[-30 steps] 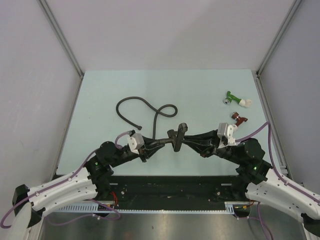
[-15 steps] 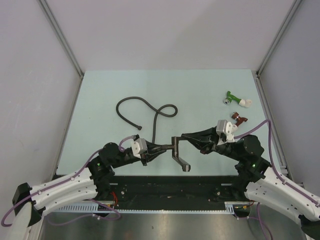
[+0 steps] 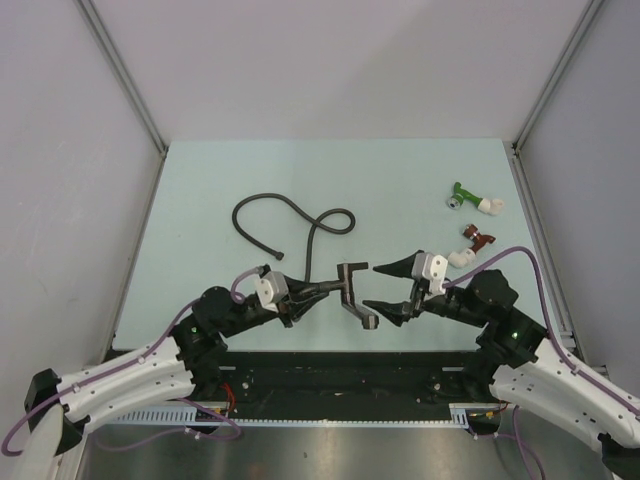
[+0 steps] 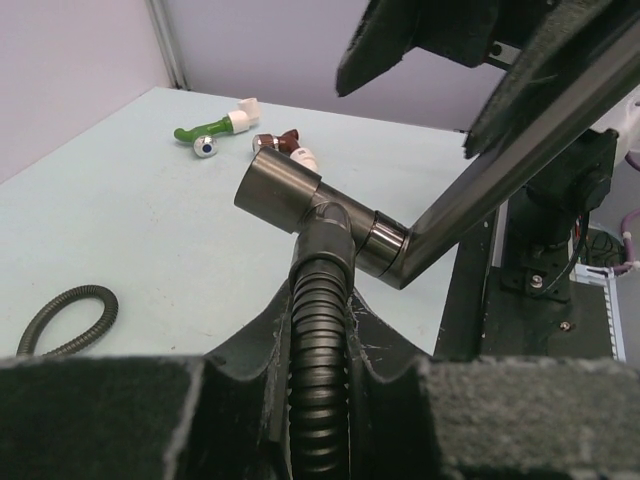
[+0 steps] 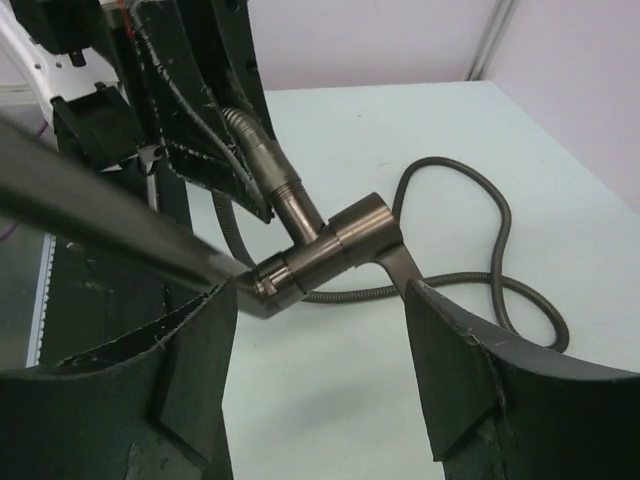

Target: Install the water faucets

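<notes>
Opened since half a second ago, my right gripper (image 3: 370,286) was just short of the slim dark grey-brown metal faucet (image 3: 351,285), fingers wide apart; my left gripper (image 3: 325,288) clamped the black corrugated hose (image 4: 318,340) just behind its T-body.

We see a black hose (image 3: 310,250) lying in loops on the pale green table (image 3: 400,180). Off to its right lie a green fitting (image 3: 466,194) and a red fitting (image 3: 477,237), near each other.

faucet (image 3: 351,292) in left hand (image 3: 322,288), front centre | hose (image 3: 237,212) behind it | fittings (image 3: 468,194) far right
</notes>
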Robot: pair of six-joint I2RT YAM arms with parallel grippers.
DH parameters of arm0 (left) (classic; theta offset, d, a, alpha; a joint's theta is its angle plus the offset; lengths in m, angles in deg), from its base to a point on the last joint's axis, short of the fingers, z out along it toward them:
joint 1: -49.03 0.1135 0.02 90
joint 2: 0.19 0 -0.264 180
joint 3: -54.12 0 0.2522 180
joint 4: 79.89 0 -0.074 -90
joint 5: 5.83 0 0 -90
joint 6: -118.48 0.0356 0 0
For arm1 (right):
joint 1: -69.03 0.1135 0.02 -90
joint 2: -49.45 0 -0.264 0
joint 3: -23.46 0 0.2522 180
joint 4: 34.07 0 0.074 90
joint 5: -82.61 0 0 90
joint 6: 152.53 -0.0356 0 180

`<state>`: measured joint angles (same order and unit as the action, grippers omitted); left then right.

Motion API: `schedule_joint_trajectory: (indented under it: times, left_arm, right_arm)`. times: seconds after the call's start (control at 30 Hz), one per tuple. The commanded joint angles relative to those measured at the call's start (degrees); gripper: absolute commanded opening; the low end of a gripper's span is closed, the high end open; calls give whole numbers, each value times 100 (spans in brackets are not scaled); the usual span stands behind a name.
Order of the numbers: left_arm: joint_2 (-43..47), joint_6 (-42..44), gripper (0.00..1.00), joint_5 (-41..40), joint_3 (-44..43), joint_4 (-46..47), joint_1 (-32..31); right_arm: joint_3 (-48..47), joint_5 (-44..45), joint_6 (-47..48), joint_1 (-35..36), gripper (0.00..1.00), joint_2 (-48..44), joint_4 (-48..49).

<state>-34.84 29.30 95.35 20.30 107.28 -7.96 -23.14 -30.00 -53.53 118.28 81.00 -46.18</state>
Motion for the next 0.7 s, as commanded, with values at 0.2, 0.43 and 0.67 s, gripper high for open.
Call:
schedule_joint_trajectory:
  times: [0.2, 0.43, 0.67]
  left_arm:
    - [143, -469, 1, -178, -605, 597, 13]
    - [-94, -530, 0, -11, -684, 676, 13]
    - [-129, -592, 0, 77, -693, 764, 13]
  right_arm:
    - [225, -1104, 568, 5, 83, -431, 256]
    - [208, -1685, 524, 58, 83, 166, 1424]
    - [-293, -2116, 822, 190, 42, 1107, 1576]
